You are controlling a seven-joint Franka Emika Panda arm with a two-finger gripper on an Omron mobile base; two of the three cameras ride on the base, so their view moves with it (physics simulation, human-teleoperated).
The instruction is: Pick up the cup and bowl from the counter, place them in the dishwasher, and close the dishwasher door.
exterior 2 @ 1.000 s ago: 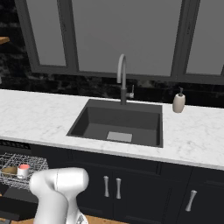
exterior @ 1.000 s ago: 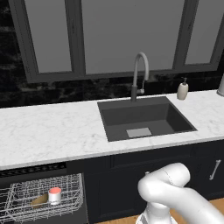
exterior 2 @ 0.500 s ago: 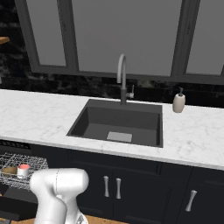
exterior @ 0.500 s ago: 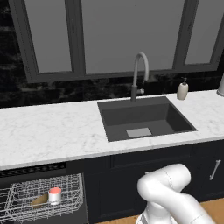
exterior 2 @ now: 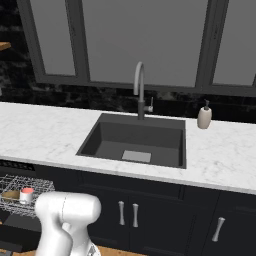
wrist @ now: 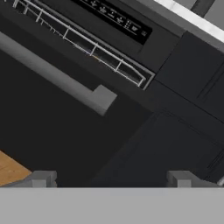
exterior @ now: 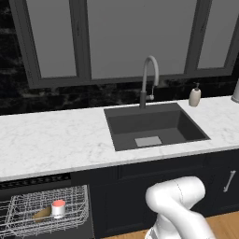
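While the dishwasher [exterior: 46,205] stands open under the counter [exterior: 51,144], its white wire rack [exterior: 28,217] carries both items. Cup [exterior: 58,208]: short, white, red-topped, upright in the rack. Bowl [exterior: 42,214]: shallow, golden-brown, just beside the cup on its left (partly screened by wires; whether they touch cannot be told). Black vented control strip [wrist: 116,19]: seen from the hand camera, above the rack edge. Dishwasher door [wrist: 48,127]: dark flat panel with a long grey bar handle [wrist: 57,81], cut off at the frame's edge. Claw [wrist: 111,179]: released, tips spread wide, grasping nothing, near the door panel. Arm hides part of the lower cabinets in both base views.
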